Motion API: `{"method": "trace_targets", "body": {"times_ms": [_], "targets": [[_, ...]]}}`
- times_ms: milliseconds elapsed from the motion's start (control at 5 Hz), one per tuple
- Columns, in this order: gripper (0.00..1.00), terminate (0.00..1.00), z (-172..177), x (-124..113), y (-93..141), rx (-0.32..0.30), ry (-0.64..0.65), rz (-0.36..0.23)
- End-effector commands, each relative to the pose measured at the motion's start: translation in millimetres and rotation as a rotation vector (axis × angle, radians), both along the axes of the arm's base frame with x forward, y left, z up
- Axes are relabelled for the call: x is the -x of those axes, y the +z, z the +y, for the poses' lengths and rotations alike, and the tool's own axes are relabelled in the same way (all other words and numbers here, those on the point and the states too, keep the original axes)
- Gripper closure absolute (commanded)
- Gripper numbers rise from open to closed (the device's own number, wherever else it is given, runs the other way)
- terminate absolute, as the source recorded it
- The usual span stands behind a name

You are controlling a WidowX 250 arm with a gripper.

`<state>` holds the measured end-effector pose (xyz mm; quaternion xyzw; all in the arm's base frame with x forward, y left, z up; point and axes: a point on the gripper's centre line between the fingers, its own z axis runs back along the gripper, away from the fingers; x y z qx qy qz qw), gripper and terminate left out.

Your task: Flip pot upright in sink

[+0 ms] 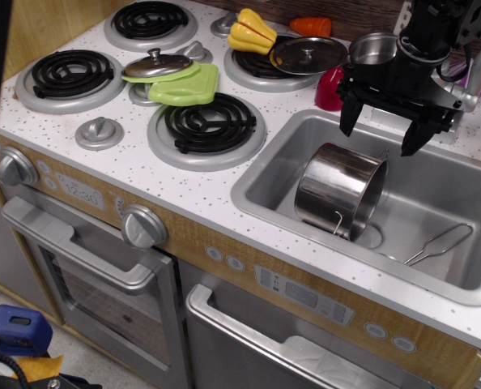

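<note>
The toy kitchen tabletop [224,190] is white and speckled. It carries four black coil burners at the left and the sink [467,190] at the right. An oven door with a grey handle [74,243] sits below the burners.

The sink is a wide grey basin with rounded corners. The pot [338,188] lies inside it at the left half, tipped on its side, not upright. Its open mouth faces right and slightly toward the front, and its closed base faces left. A thin wire loop handle [338,222] hangs at the lower rim. The pot partly covers the round drain circle.

The black arm ends in the claw [384,130], which hangs above the pot's upper rim at the back of the sink. Its two dark fingers [348,113] are spread apart and hold nothing. Neither fingertip touches the rim.

Smaller items:
- A wire utensil [439,243] lies on the sink floor, right of the pot and apart from it.
- A green pad [185,85] lies between the burners, with a steel lid [155,65] partly on it.
- A second lid [308,54] rests on the rear right burner.
- A yellow toy pepper [251,31] sits just left of that lid.
- A small steel saucepan [372,47] stands behind the sink.
</note>
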<state>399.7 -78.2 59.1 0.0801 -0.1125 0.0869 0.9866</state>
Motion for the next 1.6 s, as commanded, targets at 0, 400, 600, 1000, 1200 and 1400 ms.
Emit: {"method": "trace_targets", "body": {"times_ms": [0, 400, 600, 1000, 1200, 1400], "targets": [[0.00, 0.00, 0.0, 0.0, 0.0, 0.000, 0.000, 0.000], [0.00, 0.00, -7.5, -2.2, -3.5, -0.270, -0.038, 0.007], [0.00, 0.00, -4.8, -2.3, -5.4, -0.285, -0.041, -0.006], [0.00, 0.00, 11.6, 2.1, -21.8, -0.416, -0.060, -0.021], [0.00, 0.00, 13.5, 2.2, -30.1, -0.468, -0.058, -0.025], [0.00, 0.00, 21.4, 4.8, -39.1, -0.548, -0.061, -0.032]]}}
